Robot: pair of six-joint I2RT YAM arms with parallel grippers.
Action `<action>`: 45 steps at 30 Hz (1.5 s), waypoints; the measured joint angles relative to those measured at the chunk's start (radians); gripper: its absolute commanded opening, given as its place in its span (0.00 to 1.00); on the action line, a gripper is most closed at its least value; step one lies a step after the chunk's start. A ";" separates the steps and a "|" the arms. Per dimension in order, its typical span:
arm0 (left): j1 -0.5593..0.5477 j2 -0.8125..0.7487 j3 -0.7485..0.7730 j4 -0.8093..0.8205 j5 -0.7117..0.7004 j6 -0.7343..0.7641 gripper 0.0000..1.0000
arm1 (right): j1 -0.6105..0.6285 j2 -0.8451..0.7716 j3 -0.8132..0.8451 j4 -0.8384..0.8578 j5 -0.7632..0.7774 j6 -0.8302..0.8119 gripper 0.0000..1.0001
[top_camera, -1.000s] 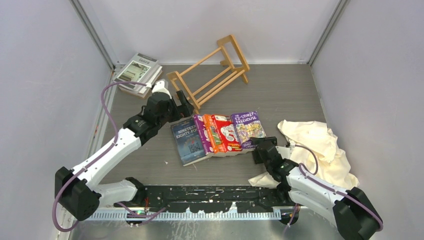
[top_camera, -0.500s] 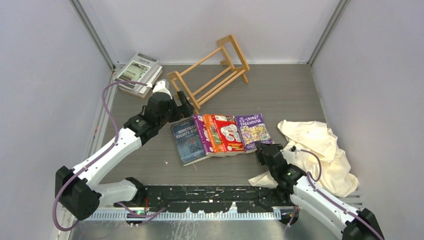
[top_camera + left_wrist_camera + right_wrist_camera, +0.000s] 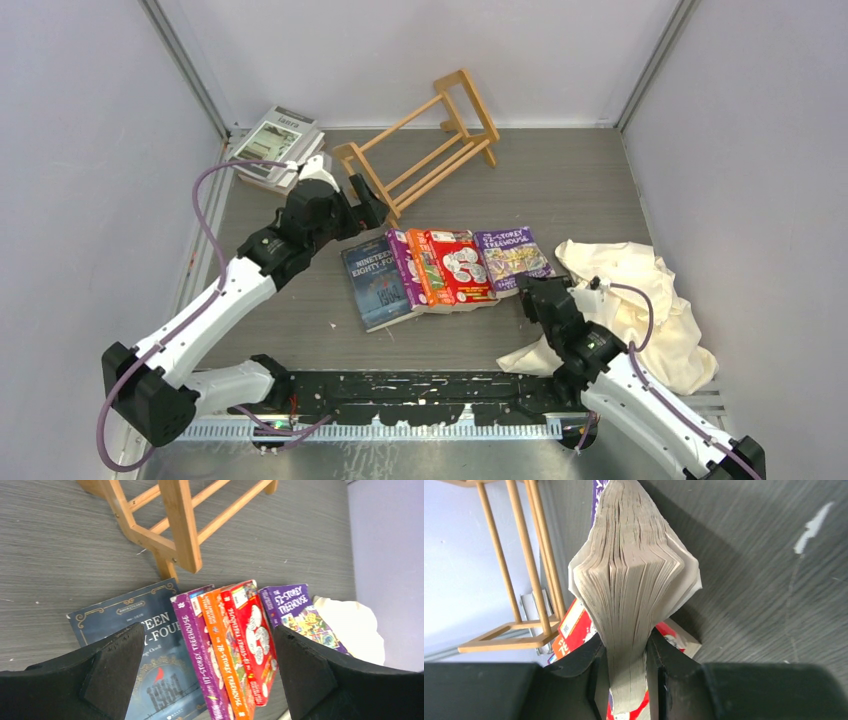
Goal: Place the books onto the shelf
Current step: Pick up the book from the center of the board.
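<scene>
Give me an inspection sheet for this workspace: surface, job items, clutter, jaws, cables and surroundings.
Surface: dark grey woodgrain table, with a few small pale specks.
Job's things: wooden shelf sits diagonally at the far side, no books in it; dark blue book and purple, orange and red paperbacks lie overlapping mid-table; purple 52-Storey book at their right end; grey and white stack in the far left corner.
Clutter: cream cloth crumpled at the right.
Jaws: left jaws wide open above the paperbacks; right jaws clamped on the purple 52-Storey book's fanned pages.
Cables: purple cable loops along each arm.
Surroundings: plain pale walls on three sides.
</scene>
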 measured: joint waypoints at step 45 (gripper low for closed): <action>0.002 0.082 0.093 0.055 0.224 -0.357 1.00 | 0.003 0.406 0.297 0.598 -0.491 -0.061 0.01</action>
